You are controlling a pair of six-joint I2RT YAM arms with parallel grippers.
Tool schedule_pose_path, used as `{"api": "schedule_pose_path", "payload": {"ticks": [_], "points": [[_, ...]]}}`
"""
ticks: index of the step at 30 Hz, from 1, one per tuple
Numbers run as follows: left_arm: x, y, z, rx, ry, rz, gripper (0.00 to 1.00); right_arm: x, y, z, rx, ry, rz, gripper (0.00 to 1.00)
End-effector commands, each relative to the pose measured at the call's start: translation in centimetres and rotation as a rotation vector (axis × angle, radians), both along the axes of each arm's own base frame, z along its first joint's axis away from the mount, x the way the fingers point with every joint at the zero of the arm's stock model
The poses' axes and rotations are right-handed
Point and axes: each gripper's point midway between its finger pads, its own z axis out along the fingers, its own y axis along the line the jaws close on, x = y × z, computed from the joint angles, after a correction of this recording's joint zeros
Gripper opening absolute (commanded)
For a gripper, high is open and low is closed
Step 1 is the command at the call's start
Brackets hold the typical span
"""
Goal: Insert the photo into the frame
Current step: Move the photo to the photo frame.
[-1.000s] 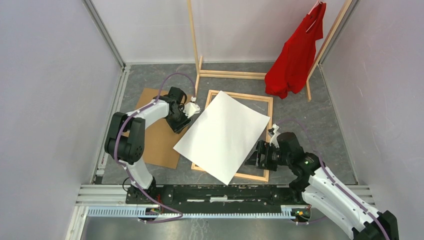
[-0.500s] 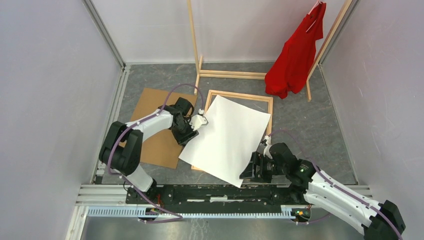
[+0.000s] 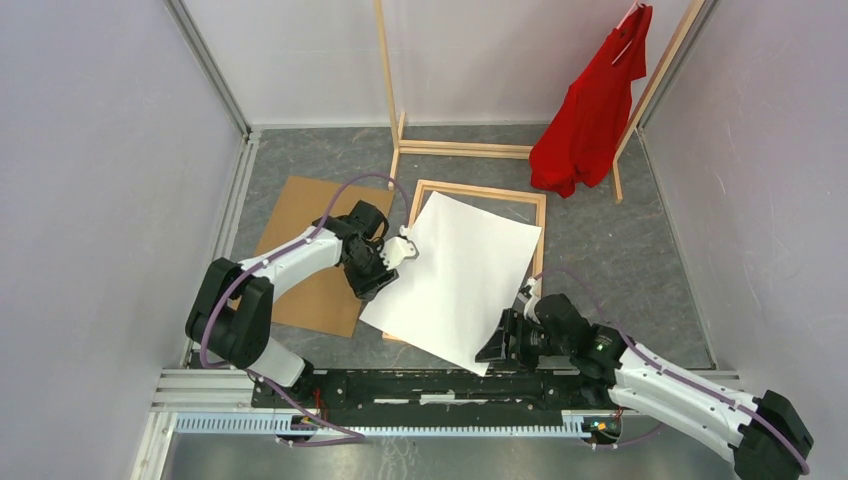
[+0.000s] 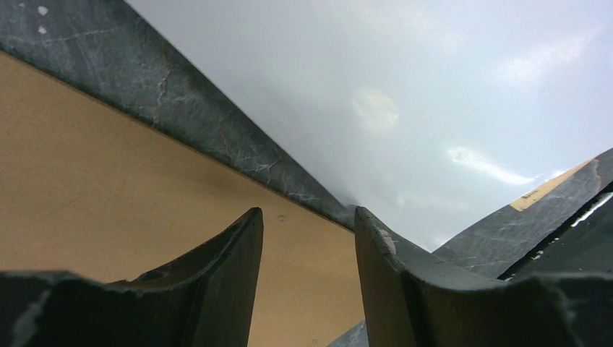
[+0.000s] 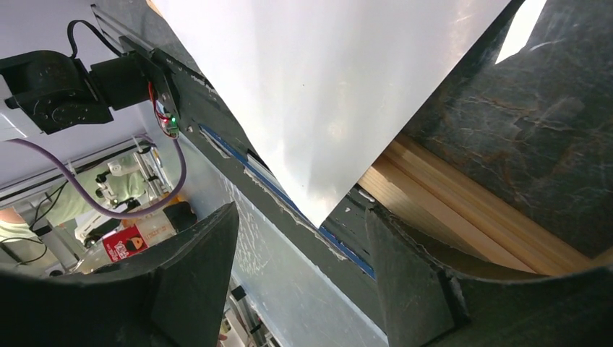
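Claws first: left gripper (image 3: 404, 246) is released, jaws spread. In my left wrist view nothing sits between the fingers (image 4: 238, 253), just a gap showing table (image 4: 181, 101) and cardboard backing (image 4: 87, 173). From the top camera it sits at the photo's (image 3: 455, 280) 9 o'clock edge. I can't tell whether it is touching the sheet.

Right gripper (image 3: 497, 345) is also released, jaws wide and down at the photo's 5 o'clock corner. In the right wrist view that white corner (image 5: 325, 72) points into the gap between the two fingers (image 5: 209, 267) and neither pad is pressing it. One wooden rail of the frame (image 5: 434, 210) shows underneath.

Photo lies white side up, skewed across the frame (image 3: 480, 189) and not seated in it. Its 12 o'clock corner is inside the frame's far left corner and its 3 o'clock corner reaches the right rail. The 6 o'clock corner overhangs the near rail towards the arm bases. The 8 o'clock corner is off the frame, over bare table (image 3: 620, 230).

Cardboard backing (image 3: 295, 205) lies flat at 9 o'clock of the frame, under my left arm. Red shirt (image 3: 590, 100) hangs on the wooden rack (image 3: 388, 70) at 1 o'clock, well apart from the photo.
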Motion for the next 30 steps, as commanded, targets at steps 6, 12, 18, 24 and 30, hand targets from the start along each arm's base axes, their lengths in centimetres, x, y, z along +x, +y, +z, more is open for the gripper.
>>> {"api": "schedule_pose_path", "payload": {"ticks": [6,12,18,24,30], "points": [[-2.5,-2.1,0.1,-0.095,0.098,-0.006,0.56,1.2,1.1,0.1,0.016,-0.02,-0.073,0.7],[-3.1,-2.0,-0.1,-0.099,0.115,-0.018,0.56,2.5,2.1,1.3,0.089,-0.043,-0.141,0.67],[-3.4,-1.8,-0.4,-0.094,0.123,-0.029,0.55,4.0,2.4,2.4,0.163,-0.068,-0.256,0.63],[-3.6,-1.9,-0.4,-0.104,0.13,-0.039,0.54,5.3,3.0,4.2,0.253,-0.099,-0.324,0.61],[-3.5,-2.1,0.1,-0.113,0.125,-0.045,0.54,6.5,2.4,3.8,0.146,-0.156,-0.348,0.59]]}}
